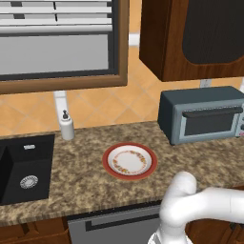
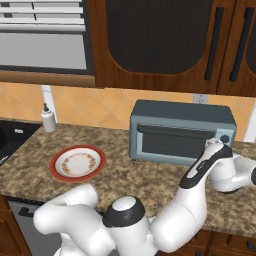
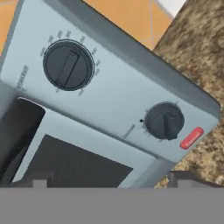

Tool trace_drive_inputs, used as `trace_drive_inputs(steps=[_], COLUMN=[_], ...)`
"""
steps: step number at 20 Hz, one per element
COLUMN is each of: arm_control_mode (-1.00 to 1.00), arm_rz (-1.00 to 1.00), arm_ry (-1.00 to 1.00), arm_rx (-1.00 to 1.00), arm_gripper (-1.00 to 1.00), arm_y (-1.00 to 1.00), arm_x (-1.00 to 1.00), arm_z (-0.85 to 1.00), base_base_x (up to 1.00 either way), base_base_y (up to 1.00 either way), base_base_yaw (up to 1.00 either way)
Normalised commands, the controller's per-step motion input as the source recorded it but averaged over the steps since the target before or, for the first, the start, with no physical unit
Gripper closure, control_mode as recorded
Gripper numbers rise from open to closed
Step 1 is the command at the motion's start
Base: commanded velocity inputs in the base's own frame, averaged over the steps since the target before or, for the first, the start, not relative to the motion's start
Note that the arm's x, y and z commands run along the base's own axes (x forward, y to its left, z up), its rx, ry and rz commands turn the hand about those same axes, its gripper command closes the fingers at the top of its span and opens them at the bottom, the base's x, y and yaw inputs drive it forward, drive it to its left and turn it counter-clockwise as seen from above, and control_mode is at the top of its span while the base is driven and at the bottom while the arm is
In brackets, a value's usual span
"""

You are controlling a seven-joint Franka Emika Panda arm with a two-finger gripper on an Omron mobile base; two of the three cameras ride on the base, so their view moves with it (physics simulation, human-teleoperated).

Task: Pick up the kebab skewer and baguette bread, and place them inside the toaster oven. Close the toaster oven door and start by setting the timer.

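Toaster oven [image 2: 182,131] standing on the granite surface [image 2: 125,175] below the wall cabinet [image 2: 160,45], door [image 2: 172,142] shut. Hand [image 3: 109,177] held wide, close before two dark dials [image 3: 164,121]. Plate [image 1: 129,161] well apart, bare.

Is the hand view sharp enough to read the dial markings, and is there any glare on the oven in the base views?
Hand view: rolled steeply, the two dials are clear, but the printed markings around them are too blurred to read. Left base view: the toaster oven is evenly lit, with no glare on the door glass. Right base view: flat rendered light, soft shadows, and the end effector partly covers the oven's right end.
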Motion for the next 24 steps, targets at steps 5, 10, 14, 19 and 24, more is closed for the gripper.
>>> trace_drive_inputs(steps=[5,10,14,19,24], arm_control_mode=[-1.0,-1.0,-1.0,-1.0,-1.0], arm_rz=[-0.05,-0.01,-0.03,-0.05,-0.12], arm_ry=[-0.01,-0.02,-0.05,-0.1,-0.05], arm_rx=[0.2,0.08,0.0,0.0,0.0], arm_gripper=[-1.0,-1.0,-1.0,-1.0,-1.0], arm_y=[-0.2,-0.43,-0.11,-0.02,0.05], arm_x=[0.35,0.16,0.27,0.32,0.0], arm_z=[-0.37,-0.28,-0.3,-0.06,0.0], base_base_x=[0.0,0.0,0.0,0.0,0.0], base_base_y=[0.0,0.0,0.0,0.0,0.0], base_base_yaw=[0.0,0.0,0.0,0.0,0.0])
